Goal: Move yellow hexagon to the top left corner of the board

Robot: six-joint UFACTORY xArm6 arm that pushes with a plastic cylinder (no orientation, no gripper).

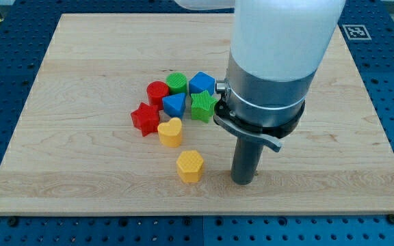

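The yellow hexagon [190,166] lies on the wooden board [81,82] below the view's centre, apart from the other blocks. My tip [243,182] rests on the board just to the view's right of the hexagon, a short gap away and not touching it. The arm's wide white and grey body hangs above it and hides part of the board behind.
A cluster sits above the hexagon: a yellow heart [170,132], a red star [145,119], a red cylinder [158,92], a green cylinder [177,83], a blue triangle [174,104], a blue block [202,84] and a green star [202,106].
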